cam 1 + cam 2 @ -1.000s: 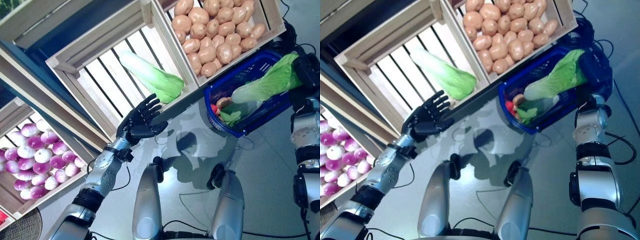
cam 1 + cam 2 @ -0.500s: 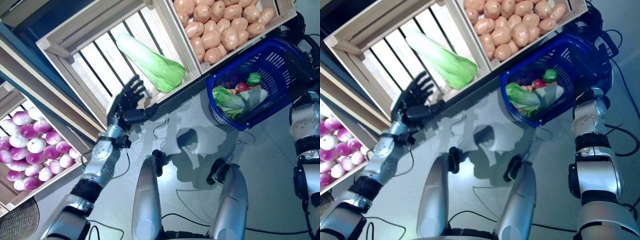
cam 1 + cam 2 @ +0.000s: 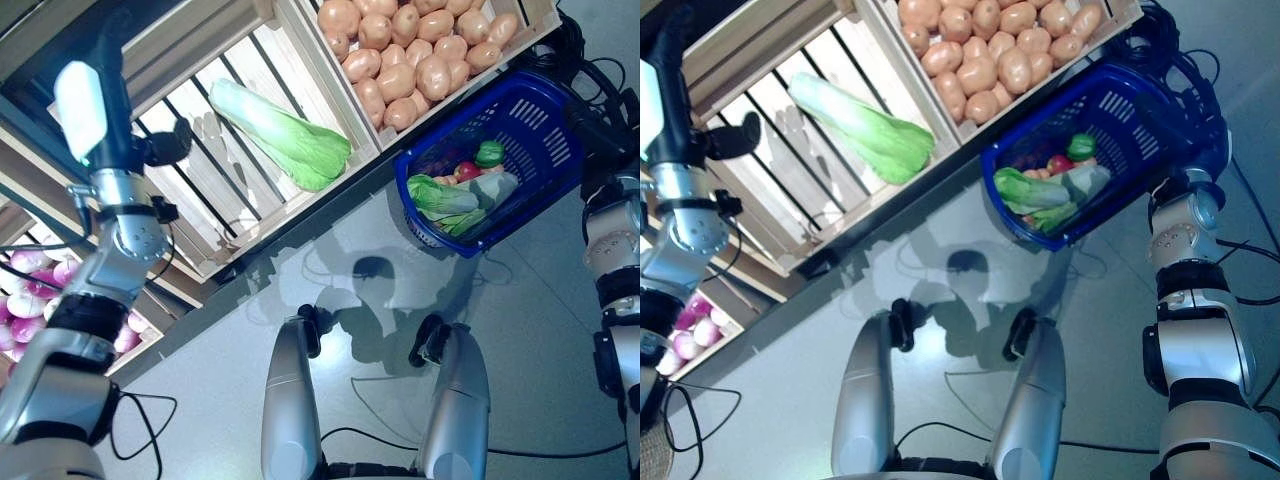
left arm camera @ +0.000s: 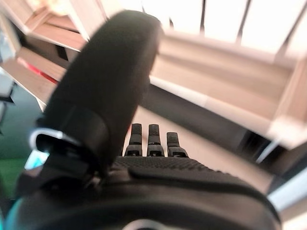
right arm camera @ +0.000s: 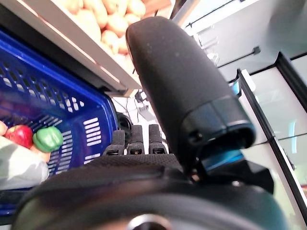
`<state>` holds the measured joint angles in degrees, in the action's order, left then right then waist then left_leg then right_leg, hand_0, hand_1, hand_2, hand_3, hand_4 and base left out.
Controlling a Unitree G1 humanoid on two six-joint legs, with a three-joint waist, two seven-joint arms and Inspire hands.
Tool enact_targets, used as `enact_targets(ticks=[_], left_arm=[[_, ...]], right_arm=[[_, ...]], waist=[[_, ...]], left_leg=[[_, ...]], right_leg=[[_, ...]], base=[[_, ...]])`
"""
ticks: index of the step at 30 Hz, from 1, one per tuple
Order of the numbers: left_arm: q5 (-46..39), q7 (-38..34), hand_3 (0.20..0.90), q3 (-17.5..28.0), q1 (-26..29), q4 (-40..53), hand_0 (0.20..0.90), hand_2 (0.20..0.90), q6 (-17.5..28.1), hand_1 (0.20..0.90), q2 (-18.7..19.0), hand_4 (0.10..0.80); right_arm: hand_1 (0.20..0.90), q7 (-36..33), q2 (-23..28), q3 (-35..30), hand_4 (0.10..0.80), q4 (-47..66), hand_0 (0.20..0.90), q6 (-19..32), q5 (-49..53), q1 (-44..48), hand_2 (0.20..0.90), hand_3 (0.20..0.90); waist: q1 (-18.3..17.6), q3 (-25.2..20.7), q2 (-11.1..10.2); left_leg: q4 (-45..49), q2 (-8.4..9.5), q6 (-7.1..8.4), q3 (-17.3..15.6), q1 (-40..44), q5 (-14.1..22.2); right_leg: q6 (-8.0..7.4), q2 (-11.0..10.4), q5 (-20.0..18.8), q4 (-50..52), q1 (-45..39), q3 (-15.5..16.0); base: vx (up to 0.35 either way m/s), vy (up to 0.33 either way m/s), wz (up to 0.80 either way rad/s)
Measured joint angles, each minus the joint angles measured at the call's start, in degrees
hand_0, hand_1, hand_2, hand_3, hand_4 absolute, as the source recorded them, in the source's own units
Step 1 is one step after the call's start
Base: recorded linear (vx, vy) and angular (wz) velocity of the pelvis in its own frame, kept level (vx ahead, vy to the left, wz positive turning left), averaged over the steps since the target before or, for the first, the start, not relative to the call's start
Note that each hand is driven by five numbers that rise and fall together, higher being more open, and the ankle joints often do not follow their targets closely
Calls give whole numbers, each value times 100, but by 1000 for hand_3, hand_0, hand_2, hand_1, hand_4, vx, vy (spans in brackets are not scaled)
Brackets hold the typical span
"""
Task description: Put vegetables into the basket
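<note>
**The cabbage in the slatted crate is your next pick**

Your left hand [image 3: 172, 142] is raised at the crate's near-left rim, fingers out straight and relaxed in its wrist view, holding nothing. The cabbage [image 3: 282, 137] lies past it, further into the wooden crate [image 3: 190, 215], well apart from the fingertips, with its white stalk toward the back and its leafy green head toward the front wall.

Expect it to be light for its bulk, long and a little floppy. The leaves are soft and will tear or crush if pinched, and the smooth white stalk is the firmer part but may slip. You would do best to wrap the hand round the middle, where stalk meets leaf, so that neither end droops.

Your right hand [image 5: 139, 143] is at the far side of the blue basket [image 3: 545, 110], which hangs to the right of the left hand, beyond the crate's end. Its fingers are out straight, not curled on the handle. The basket already carries leafy greens, a red piece and a green piece.

In the way: the crate's front wall, which the cabbage must be lifted over. The crate of potatoes [image 3: 410, 60] sits directly behind the basket, so mind its lower rim. The purple and white onions [image 3: 700, 310] lie below the left arm.
</note>
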<state>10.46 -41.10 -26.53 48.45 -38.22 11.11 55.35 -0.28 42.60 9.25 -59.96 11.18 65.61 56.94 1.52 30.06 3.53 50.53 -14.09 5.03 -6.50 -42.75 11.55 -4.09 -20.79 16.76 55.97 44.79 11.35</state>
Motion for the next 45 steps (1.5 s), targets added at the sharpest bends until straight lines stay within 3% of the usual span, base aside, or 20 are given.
enact_targets(ticks=[1, 5, 17, 28, 39, 45], left_arm=[[114, -11, 900, -77, 90, -63, 900, 900, -44, 900, 19, 800], [840, -22, 900, -1093, 798, -601, 900, 900, -376, 900, 129, 800], [2020, 348, 900, -2666, 1430, -1252, 900, 900, -915, 900, 151, 800], [2344, 628, 900, -3150, 2099, -1244, 900, 900, -1401, 900, 153, 800], [2470, 872, 900, -3171, 2477, -1397, 900, 900, -2023, 900, 151, 800], [2454, 928, 900, -3163, 3097, -1330, 900, 900, -2279, 900, 149, 800]], right_arm=[[900, 36, 1, 46, 800, 7, 900, -4, 0, 0, 900, 900], [900, 351, 33, 289, 800, 12, 900, -134, 7, 3, 900, 900], [900, 696, 158, 775, 800, 113, 900, -350, 70, -64, 900, 900], [900, 861, 278, 955, 800, 186, 900, -359, 259, -58, 900, 900], [900, 908, 555, 950, 800, 290, 900, -337, 298, 54, 900, 900], [900, 989, 816, 949, 800, 518, 900, -260, 311, 244, 900, 900]], waist=[[-5, 0, 0], [-92, 0, -1], [-294, 2, -6], [-307, 3, -8], [-295, 2, -10], [-263, 2, -11]], left_leg=[[-9, 3, 0, -10, 13, 0], [-32, -46, 7, -110, -70, 8], [307, -184, 39, -219, -813, 170], [681, -219, -2, -191, -1723, 191], [1011, -237, -81, -143, -2308, 280], [1311, -269, -111, -73, -2865, 326]], right_leg=[[-1, -1, 0, 2, -1, -8], [-21, 43, -10, -31, 160, -93], [-1, 46, -27, 184, 977, -150], [31, 30, -56, 465, 1905, -245], [52, -22, -73, 667, 2420, -290], [76, -34, -72, 906, 2949, -324]], base=[[-11, 127, -6], [-21, 143, -8], [-29, 101, -6], [-18, 63, 0], [7, 70, 0], [-8, 60, -1]])
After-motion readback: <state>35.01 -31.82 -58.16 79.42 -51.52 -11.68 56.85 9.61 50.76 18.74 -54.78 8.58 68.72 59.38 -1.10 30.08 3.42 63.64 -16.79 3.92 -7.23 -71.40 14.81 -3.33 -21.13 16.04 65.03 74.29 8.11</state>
